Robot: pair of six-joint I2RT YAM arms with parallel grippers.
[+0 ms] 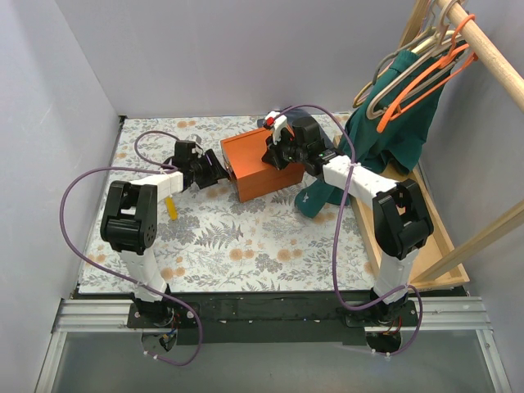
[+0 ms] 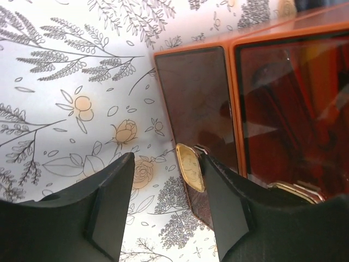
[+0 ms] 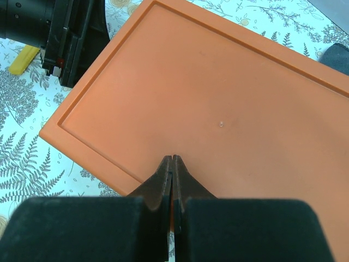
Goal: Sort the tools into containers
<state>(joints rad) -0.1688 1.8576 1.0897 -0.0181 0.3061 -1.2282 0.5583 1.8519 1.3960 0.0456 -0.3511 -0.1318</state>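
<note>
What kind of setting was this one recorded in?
Probably a staged robot test booth: plain grey wall panels surround a floral-print tablecloth, and a wooden clothes rail with hangers stands beside it.

The table (image 1: pixel 246 246) has a pale cover printed with grey ferns and orange flowers. An orange box (image 1: pixel 260 168) stands toward the far middle, at a slant to the table's edges. A small yellow tool (image 1: pixel 171 208) lies flat, well left of the box. A long wooden tray (image 1: pixel 438 236) runs along the right side. The end of a dark green garment (image 1: pixel 315 199) rests between box and tray.
</note>
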